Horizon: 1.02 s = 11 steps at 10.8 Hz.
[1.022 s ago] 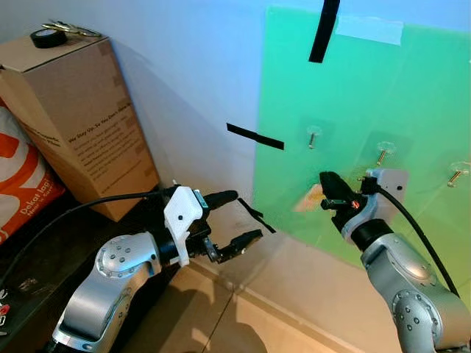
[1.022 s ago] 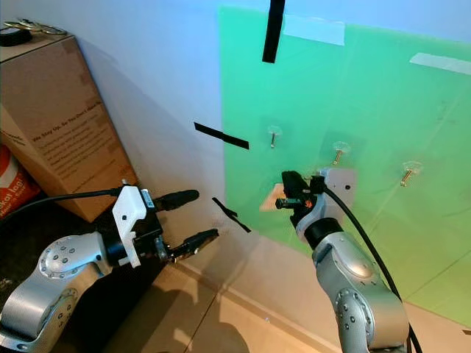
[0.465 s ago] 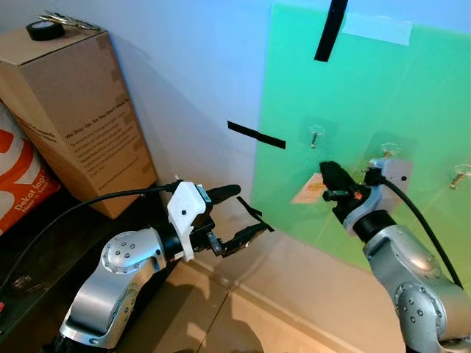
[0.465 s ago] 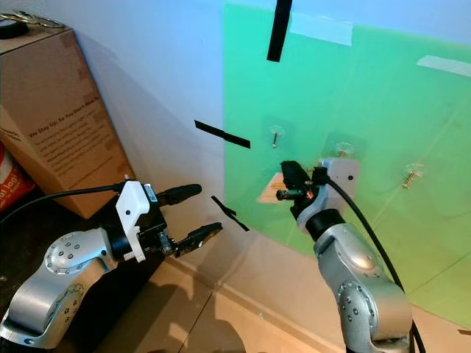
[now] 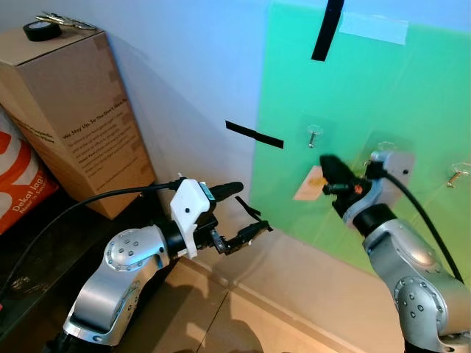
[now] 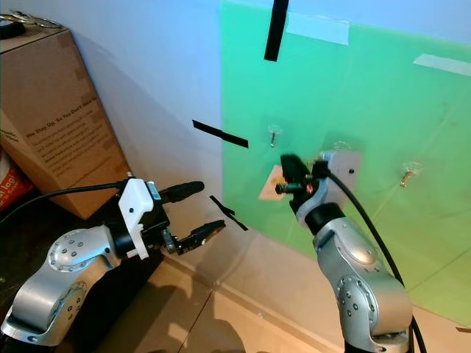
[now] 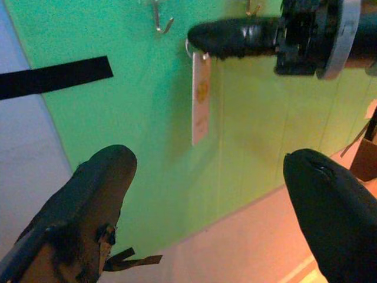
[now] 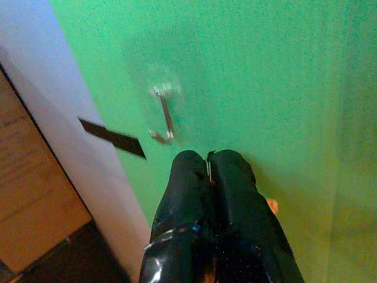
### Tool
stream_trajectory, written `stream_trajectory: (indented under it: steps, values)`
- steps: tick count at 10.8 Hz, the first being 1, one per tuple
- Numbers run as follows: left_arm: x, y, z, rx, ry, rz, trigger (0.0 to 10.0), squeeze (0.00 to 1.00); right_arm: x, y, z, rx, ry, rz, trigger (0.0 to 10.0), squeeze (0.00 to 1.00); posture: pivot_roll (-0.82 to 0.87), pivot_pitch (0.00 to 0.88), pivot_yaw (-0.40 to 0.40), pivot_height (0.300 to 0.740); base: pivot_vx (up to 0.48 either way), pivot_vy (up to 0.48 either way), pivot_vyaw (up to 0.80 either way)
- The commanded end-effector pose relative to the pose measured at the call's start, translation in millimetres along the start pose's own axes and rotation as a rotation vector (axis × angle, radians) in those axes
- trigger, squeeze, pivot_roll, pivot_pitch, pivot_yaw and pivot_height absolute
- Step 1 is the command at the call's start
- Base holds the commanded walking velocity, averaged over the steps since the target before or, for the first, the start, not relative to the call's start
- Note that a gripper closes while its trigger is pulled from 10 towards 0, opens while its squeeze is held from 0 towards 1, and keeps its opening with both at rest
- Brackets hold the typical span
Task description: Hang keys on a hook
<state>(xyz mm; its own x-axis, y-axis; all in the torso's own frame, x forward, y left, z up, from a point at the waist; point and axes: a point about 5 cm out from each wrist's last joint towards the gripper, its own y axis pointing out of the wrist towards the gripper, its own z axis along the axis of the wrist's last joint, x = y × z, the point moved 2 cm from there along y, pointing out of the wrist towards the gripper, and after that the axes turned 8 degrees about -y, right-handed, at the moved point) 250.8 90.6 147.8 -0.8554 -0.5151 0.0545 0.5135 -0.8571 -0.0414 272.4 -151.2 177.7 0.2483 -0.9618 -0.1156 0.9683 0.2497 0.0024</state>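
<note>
- Hooks: three are fixed in a row on the green panel (image 5: pixel 383 95) on the wall — a left hook (image 5: pixel 313 135), a middle hook (image 5: pixel 383 149) and a right hook (image 5: pixel 458 173).
- Keys: one set, seen as a thin metal ring with a pale tag (image 7: pixel 200 97) hanging from it; the tag (image 5: pixel 310 184) dangles against the green panel, just below and beside the left hook, not yet on it.
- End effectors: two. The right end effector (image 5: pixel 329 166) has its black fingers pressed together on the key ring, its tip near the left hook (image 8: pixel 163 115). The left end effector (image 5: pixel 243 211) is held lower, well apart from the panel, with its fingers spread wide and nothing between them.
- Black tape strips: one upright at the top of the panel (image 5: pixel 326 29), one slanted on the wall (image 5: pixel 254 134).
- Cardboard box (image 5: pixel 81 125): one, standing at the left by the wall, with a roll of black tape (image 5: pixel 41 30) and some metal items (image 5: pixel 66 21) on its top.
</note>
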Motion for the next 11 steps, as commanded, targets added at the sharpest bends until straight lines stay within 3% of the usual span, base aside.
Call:
stream_trajectory:
  steps: [1, 7, 11]
  values:
    - [-0.6, -0.3, 3, -0.001, 0.020, 0.004, 10.0, 0.00, -1.2, 0.4, 8, 0.033, 0.012, 0.003, 10.0, 0.00, -0.12, 0.025, 0.009, 0.740, 0.000, 0.000, 0.00]
    - [3.0, -3.2, 3, -0.019, 0.023, -0.005, 10.0, 0.00, -15.1, 9.5, 23, 0.099, 0.028, 0.066, 10.0, 0.00, -0.11, 0.005, 0.011, 0.740, 0.000, 0.000, 0.00]
    - [3.9, -3.0, 2, -0.021, 0.023, -0.009, 10.0, 0.00, -14.8, 18.1, 16, 0.047, -0.014, 0.049, 10.0, 0.00, -0.11, 0.004, 0.010, 0.740, 0.000, 0.000, 0.00]
